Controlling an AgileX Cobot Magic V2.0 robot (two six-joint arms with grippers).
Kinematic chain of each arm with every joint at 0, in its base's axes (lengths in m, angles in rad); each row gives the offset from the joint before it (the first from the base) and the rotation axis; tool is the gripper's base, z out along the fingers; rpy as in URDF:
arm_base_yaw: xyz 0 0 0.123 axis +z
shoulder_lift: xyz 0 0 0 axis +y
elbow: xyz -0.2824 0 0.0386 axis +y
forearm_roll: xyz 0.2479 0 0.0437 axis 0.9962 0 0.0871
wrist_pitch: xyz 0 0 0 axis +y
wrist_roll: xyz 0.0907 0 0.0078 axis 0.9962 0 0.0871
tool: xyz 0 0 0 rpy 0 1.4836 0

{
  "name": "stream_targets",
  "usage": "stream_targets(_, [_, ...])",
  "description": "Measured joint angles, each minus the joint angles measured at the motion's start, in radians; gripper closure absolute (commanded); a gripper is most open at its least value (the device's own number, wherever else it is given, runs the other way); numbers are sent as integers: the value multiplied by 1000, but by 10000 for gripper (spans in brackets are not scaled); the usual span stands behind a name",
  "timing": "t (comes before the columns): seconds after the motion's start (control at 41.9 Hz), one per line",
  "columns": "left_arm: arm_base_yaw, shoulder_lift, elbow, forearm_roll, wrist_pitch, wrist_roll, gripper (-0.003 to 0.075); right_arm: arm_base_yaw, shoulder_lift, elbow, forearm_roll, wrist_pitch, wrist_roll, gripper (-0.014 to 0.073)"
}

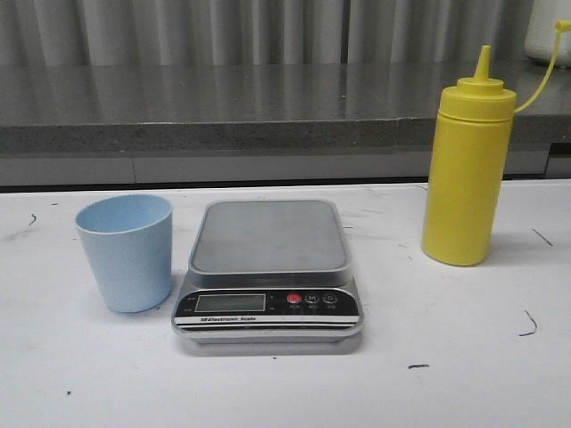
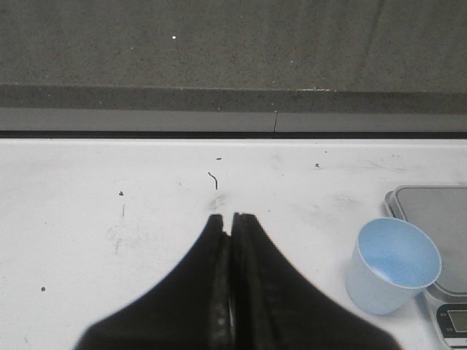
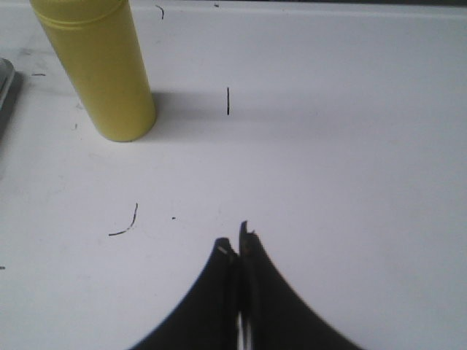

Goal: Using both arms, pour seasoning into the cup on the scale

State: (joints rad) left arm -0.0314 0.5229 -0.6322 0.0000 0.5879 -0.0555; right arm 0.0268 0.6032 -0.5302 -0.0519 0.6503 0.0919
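White table [image 1: 464,357]: cup [image 1: 125,251] left of scale [image 1: 268,272]; both pincers closed, empty.

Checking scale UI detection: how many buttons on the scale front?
3, in a row on the scale's front strip right of the display: red, then two dark. None seem hidden.

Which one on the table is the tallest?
The yellow squeeze bottle on the right. It stands about twice as high as the blue cup, and the scale between them lies flat.
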Motion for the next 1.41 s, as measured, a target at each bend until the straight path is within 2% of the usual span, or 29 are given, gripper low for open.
stream_targets(0.119, [0, 31, 0, 0, 14, 0, 739, 0, 11, 0, 0, 12, 0, 602])
stream_targets(0.215, [0, 61, 0, 0, 26, 0, 712, 2, 12, 0, 0, 14, -9, 428])
stream_targets(0.286, [0, 85, 0, 0, 32, 0, 636, 2, 12, 0, 2, 18, -25, 285])
stream_targets(0.358, [0, 110, 0, 0, 32, 0, 521, 2, 12, 0, 2, 19, -31, 174])
stream_targets(0.43, [0, 134, 0, 0, 28, 0, 383, 2, 12, 0, 2, 19, -32, 116])
stream_targets(0.454, [-2, 138, 0, 0, 28, 0, 330, 2, 12, 0, 2, 19, -32, 109])
stream_targets(0.525, [-17, 160, -1, 0, 26, 0, 236, 2, 12, 0, 2, 19, -33, 114])
stream_targets(0.573, [-34, 179, -7, 0, 28, 0, 211, 2, 12, 0, 2, 19, -33, 114])
stream_targets(1.05, [-296, 499, -215, 0, 177, 0, 220, 2, 12, 0, 3, 21, -33, 114])
stream_targets(1.194, [-337, 623, -285, 0, 196, 0, 227, 2, 12, 0, 3, 24, -33, 114])
stream_targets(1.408, [-342, 823, -384, 0, 228, 0, 229, 2, 12, 0, 3, 26, -33, 114])
